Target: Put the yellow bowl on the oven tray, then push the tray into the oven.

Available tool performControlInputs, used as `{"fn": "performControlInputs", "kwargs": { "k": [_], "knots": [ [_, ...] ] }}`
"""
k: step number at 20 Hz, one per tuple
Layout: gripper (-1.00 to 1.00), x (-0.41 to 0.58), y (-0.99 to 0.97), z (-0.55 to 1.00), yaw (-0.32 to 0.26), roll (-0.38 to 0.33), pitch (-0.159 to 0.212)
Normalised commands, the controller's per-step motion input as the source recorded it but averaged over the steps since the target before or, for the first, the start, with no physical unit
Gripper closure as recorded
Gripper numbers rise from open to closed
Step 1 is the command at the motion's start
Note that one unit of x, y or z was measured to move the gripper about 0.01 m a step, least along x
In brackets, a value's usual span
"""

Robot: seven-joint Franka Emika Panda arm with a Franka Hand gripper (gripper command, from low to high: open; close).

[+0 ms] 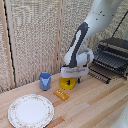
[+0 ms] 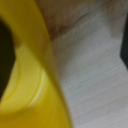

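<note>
On the desk (image 1: 95, 102), between the blue cup (image 1: 45, 80) and the oven (image 1: 113, 59), the tool (image 1: 71, 80) is hovering right over the yellow dish (image 1: 68, 83). It isn't gripping yet. It's looking light, stiff, slick: pinch the rim gently.

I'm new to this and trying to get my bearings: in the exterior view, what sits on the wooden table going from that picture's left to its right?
Large patterned white plate → small blue cup → small orange-yellow rectangular block → bright yellow round dish, under the white grabber → dark boxy toaster oven.
</note>
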Motion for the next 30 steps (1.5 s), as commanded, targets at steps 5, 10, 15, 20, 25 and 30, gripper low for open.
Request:
{"fn": "performControlInputs", "kwargs": {
  "k": [5,10,15,20,25,30],
  "knots": [
    [1.0,0.102,0.3,0.0,0.048,-0.031,0.003],
    [1.0,0.105,0.01,0.01,-0.051,0.0,0.0],
    [1.0,0.275,-0.25,0.42,-0.167,0.0,0.014],
    [1.0,0.397,-0.18,0.72,-0.21,-0.028,0.003],
    [1.0,0.381,-0.06,0.68,-0.235,-0.084,0.0],
    [1.0,0.35,-0.02,0.71,-0.256,-0.121,0.001]
  ]
}}
